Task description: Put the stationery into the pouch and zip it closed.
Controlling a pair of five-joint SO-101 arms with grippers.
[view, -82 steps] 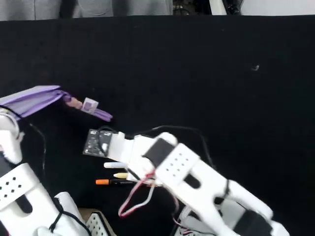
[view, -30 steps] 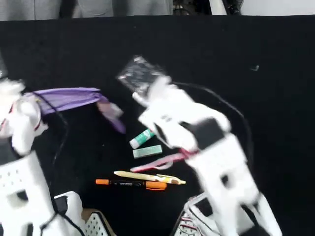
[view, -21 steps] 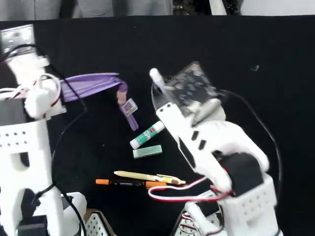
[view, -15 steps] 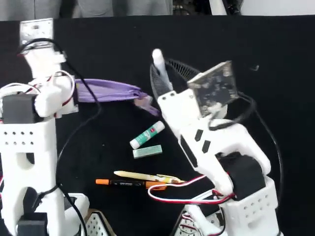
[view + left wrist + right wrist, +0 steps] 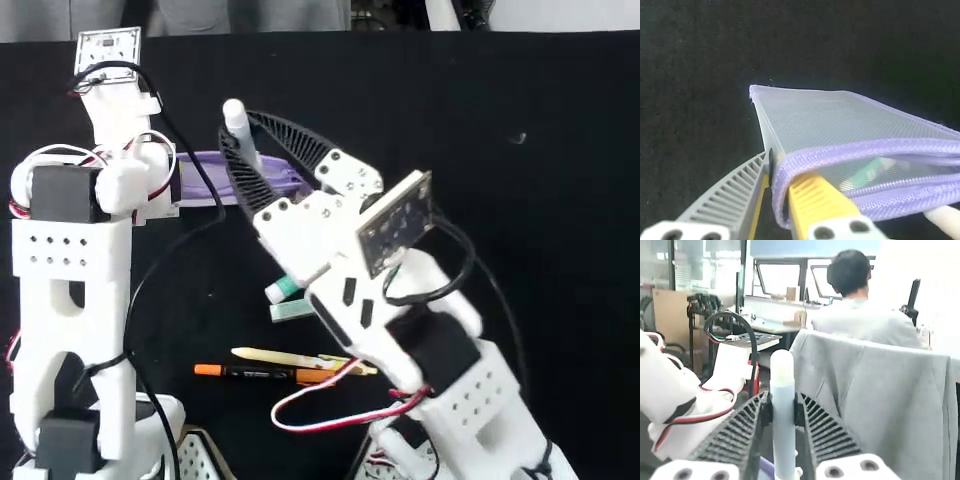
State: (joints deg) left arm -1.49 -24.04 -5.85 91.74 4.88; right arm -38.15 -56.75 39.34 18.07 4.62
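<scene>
**Left wrist view: pouch held at its mouth, one pen poised, four items waiting**

Closest in, the left gripper is seen clamped on the end of the pouch, with the purple zip pinched between the yellow finger and the grey one. Beyond the fingertips the zip is parted and the mesh body stretches away. A green shape is seen through the mesh. Whether it lies inside or on the table beneath cannot be told. A rounded white end shows just beside the open mouth.

In the right wrist view the right gripper is closed narrowly on a white pen, which is held upright between the two ribbed fingers, its top standing past their tips.

From the high view the same pen is carried close to the pouch. Well below both sets of fingers, on the table, a glue stick, an eraser, a yellow pen and an orange marker are left lying together.

The task is judged to be at an early stage. The white pen is not yet released, four items are to be loaded, and the zip is to be drawn shut last.
</scene>
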